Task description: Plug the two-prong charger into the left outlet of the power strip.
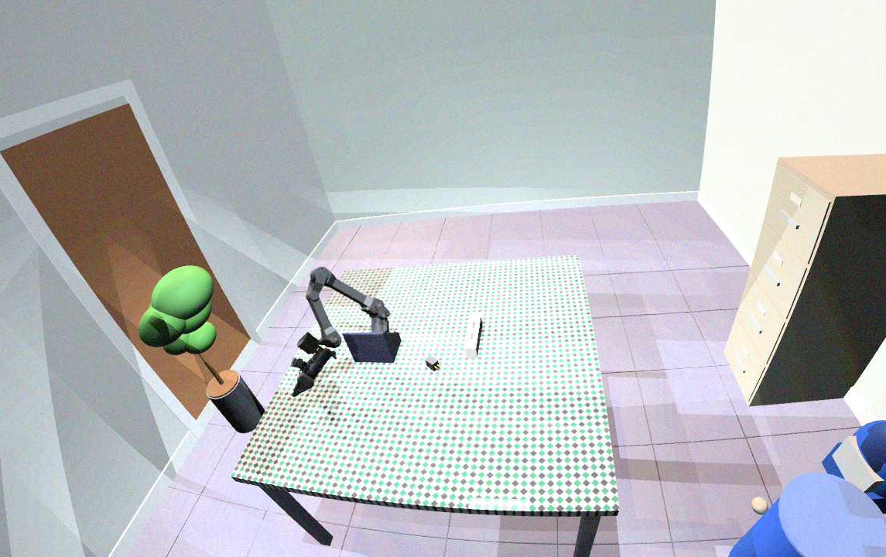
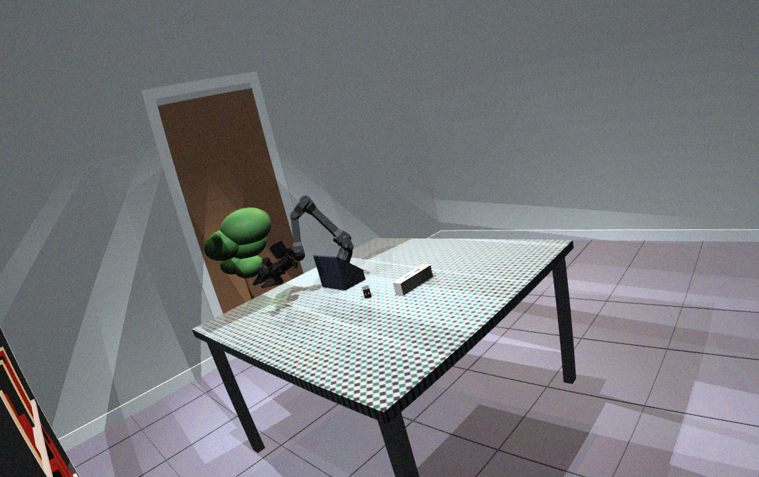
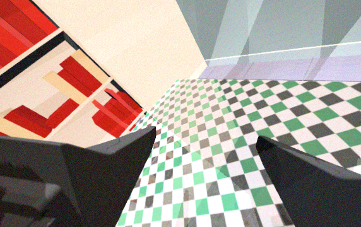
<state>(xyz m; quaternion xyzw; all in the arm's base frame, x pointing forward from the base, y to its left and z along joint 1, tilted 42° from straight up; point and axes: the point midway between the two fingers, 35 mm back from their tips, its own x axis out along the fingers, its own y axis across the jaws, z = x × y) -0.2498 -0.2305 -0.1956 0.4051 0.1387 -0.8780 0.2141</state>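
The small dark two-prong charger (image 1: 432,363) (image 2: 366,291) lies on the checkered table, its brassy prongs toward the lower right in the top view. The white power strip (image 1: 471,337) (image 2: 411,279) lies farther right, its long side dark; its outlets are too small to make out. My gripper (image 1: 316,374) (image 2: 276,273) (image 3: 205,135) is open and empty, raised over the table's left edge, well left of the charger. The wrist view shows neither charger nor strip.
A dark navy wedge-shaped block (image 1: 371,347) (image 2: 333,272) stands in front of the arm's base, between my gripper and the charger. A potted plant (image 1: 186,305) (image 2: 245,228) stands beyond the table's left edge. A shelf with red books (image 3: 82,79) shows in the wrist view.
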